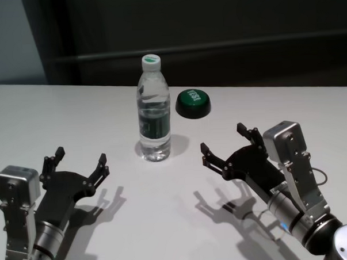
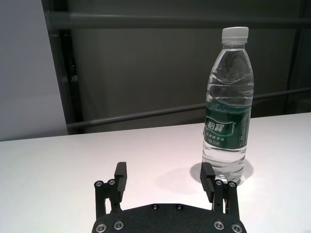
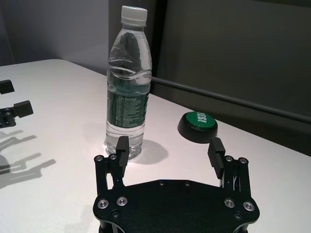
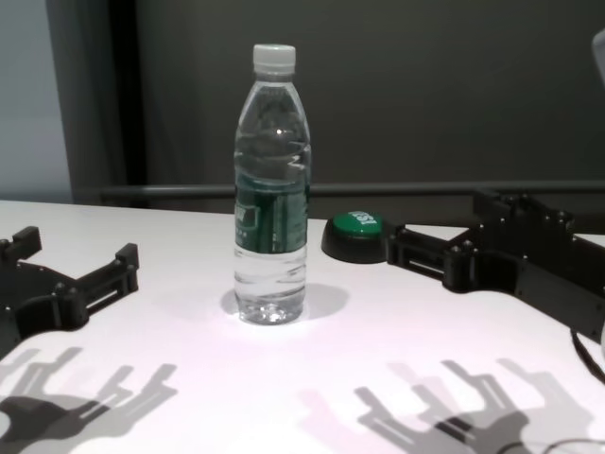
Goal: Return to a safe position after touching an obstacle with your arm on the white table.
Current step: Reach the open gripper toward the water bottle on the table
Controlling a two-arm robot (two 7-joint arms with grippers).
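The obstacle, a tall clear water bottle (image 1: 154,108) with a white cap and a dark green label, stands upright on the white table (image 1: 57,112). My left gripper (image 1: 81,158) hovers low at the near left, open and empty, well short of the bottle (image 4: 271,189). At the near right my right gripper (image 1: 223,137) is also open and empty, pointing toward the bottle with a clear gap between. In the left wrist view, the bottle (image 2: 227,111) stands just beyond one fingertip of the left gripper (image 2: 164,170). In the right wrist view, the bottle (image 3: 127,92) rises ahead of the right gripper (image 3: 169,145).
A low green dome button (image 1: 193,103) on a black base sits behind and to the right of the bottle, near the table's far edge. A dark wall with a rail runs behind the table.
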